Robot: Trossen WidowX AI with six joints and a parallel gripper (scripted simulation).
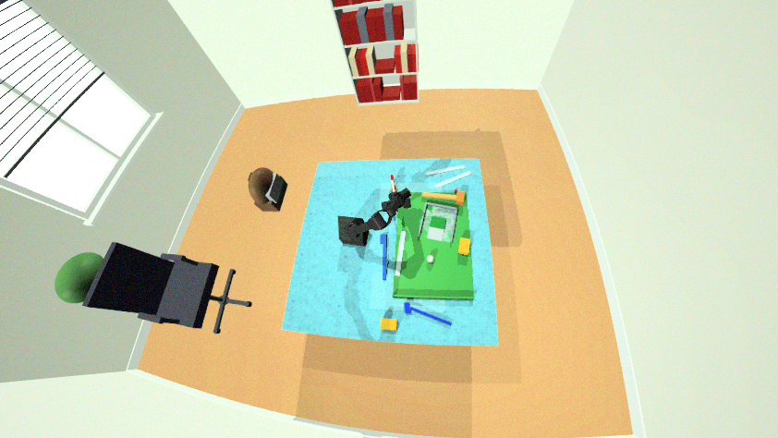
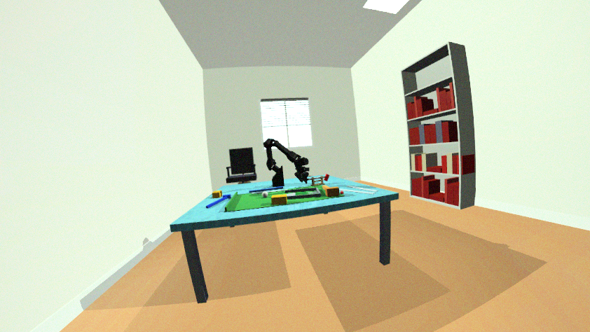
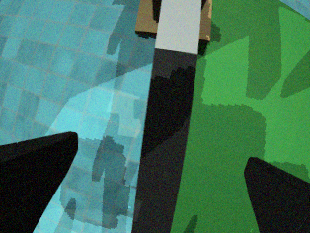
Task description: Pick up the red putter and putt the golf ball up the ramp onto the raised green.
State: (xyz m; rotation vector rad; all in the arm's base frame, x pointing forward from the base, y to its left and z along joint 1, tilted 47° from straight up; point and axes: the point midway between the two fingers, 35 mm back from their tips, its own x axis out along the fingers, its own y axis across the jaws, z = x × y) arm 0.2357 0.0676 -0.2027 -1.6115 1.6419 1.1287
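The red putter's red head point(image 1: 392, 176) point(image 2: 326, 177) points to the back of the table. Its white shaft point(image 3: 180, 25) rests on a wooden stand point(image 3: 145, 26) point(image 2: 317, 181). Its dark handle point(image 3: 169, 94) runs down between my open fingers in the wrist view, out of the frame's bottom. My gripper point(image 3: 164, 155) point(image 2: 304, 180) is open and low over the handle, holding nothing. The white golf ball point(image 1: 430, 259) point(image 2: 264, 194) sits on the green mat point(image 1: 435, 283) point(image 3: 222, 197). The raised green point(image 1: 437, 222) lies inside a grey-walled frame point(image 1: 455, 224); a pale ramp point(image 1: 435, 234) shows at its near side.
An orange hammer point(image 1: 442, 196) point(image 2: 331, 190) lies behind the frame. One yellow block point(image 1: 464, 246) point(image 2: 278, 199) stands right of the ball, another point(image 1: 388, 323) point(image 2: 216, 193) near the front. Blue putters point(image 1: 384, 261) point(image 1: 430, 315) lie left and in front. A white strip point(image 1: 400, 252) edges the mat.
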